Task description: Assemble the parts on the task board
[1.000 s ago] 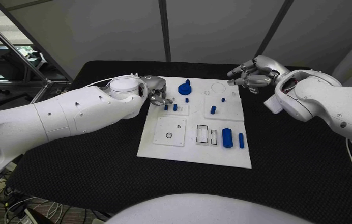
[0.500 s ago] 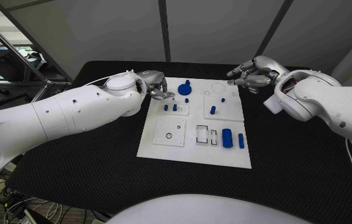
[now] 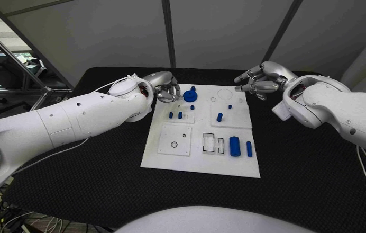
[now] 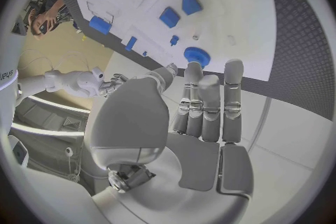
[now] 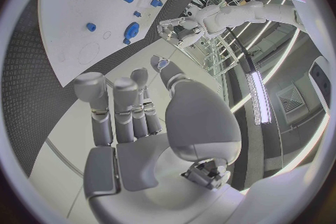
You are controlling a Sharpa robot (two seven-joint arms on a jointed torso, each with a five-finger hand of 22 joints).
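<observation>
1. The white flat plastic task board (image 3: 200,153) lies in the middle of the black table (image 3: 91,175).
2. The left silver hand (image 3: 162,90) is up over the board's far left corner. Its fingers are a bit apart and bent, w/ nothing in them, as the left wrist view shows (image 4: 203,106).
3. The right silver hand (image 3: 259,82) is just past the board's far right corner, over the table. Fingers loosely bent and apart, nothing held; the right wrist view (image 5: 133,117) shows this too.
4. A round blue knob part (image 3: 190,95) stands on the board's far edge, very near the left hand's fingertips. Can't tell if they touch.
5. Two small blue pegs (image 3: 175,115) stand side by side on a raised white square near the left hand.
6. One blue peg (image 3: 219,117) stands on the right raised square, w/ a tiny blue bit (image 3: 229,106) behind it.
7. A fat blue cylinder (image 3: 235,145) and a thin blue bar (image 3: 248,148) lie side by side nr the board's right edge.
8. Black-edged slots (image 3: 212,142) sit just left of the cylinder.
</observation>
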